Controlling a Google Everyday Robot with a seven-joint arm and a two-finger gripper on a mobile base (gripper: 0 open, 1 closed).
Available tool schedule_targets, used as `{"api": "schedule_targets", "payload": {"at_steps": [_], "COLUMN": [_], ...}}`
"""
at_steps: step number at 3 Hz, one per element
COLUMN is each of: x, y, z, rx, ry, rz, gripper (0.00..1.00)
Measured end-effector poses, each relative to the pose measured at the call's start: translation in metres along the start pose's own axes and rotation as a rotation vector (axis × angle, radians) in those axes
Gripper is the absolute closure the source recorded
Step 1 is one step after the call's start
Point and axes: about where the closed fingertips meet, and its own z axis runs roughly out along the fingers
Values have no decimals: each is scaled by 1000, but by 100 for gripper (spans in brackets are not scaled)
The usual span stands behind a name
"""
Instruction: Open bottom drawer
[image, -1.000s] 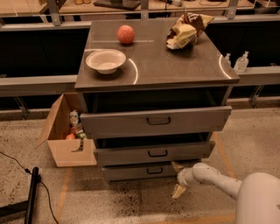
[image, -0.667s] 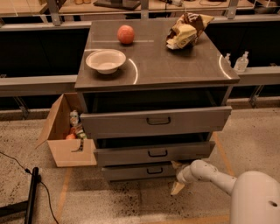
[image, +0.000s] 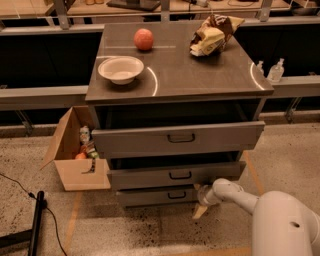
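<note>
**At the cabinet's foot, the gripper (image: 199, 200) is placed by the bottom drawer (image: 155, 196)**

In the lower right corner, nearest the camera, the robot's bulky white arm (image: 280, 225) is seen, stretched leftward and down toward the base of the grey cabinet. At its tip the gripper is held low over the speckled floor (image: 125, 232), against the right end of the bottom drawer's front. Its two tan fingers (image: 200, 212) are spread apart, one raised toward the drawer's corner and one angled down at the floor, and nothing is clasped between them. The drawer's small dark handle (image: 176, 195) is left untouched, just to the left of the gripper.

The bottom drawer is found at the very base of the cabinet, its front set back beneath the middle drawer (image: 150, 176). Above that, the top drawer (image: 140, 140) is pulled out furthest, with a dark gap shown over it.

To the left, a black pole (image: 36, 222) and a cable are laid on the floor. Further back, an open cardboard box (image: 75, 175) is stood just beside the cabinet, with a few small items inside.

On the cabinet top (image: 200, 75), a pale bowl (image: 120, 69) is set near the left front. Behind it a reddish round fruit (image: 143, 39) is placed, and a crumpled bag (image: 212, 35) is laid at the back right. Beyond the right edge, two small bottles (image: 275, 70) are stood on a ledge.
</note>
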Motion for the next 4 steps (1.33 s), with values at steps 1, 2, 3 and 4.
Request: {"api": "schedule_targets", "payload": {"at_steps": [1, 2, 3, 4], "x": [2, 3, 3, 3], "y": [-2, -3, 5, 6], "z": [12, 18, 16, 13], "rx": [-21, -37, -62, -63], "ry": [0, 3, -3, -3], "rz": [4, 1, -2, 0], "gripper": [18, 41, 65, 67]}}
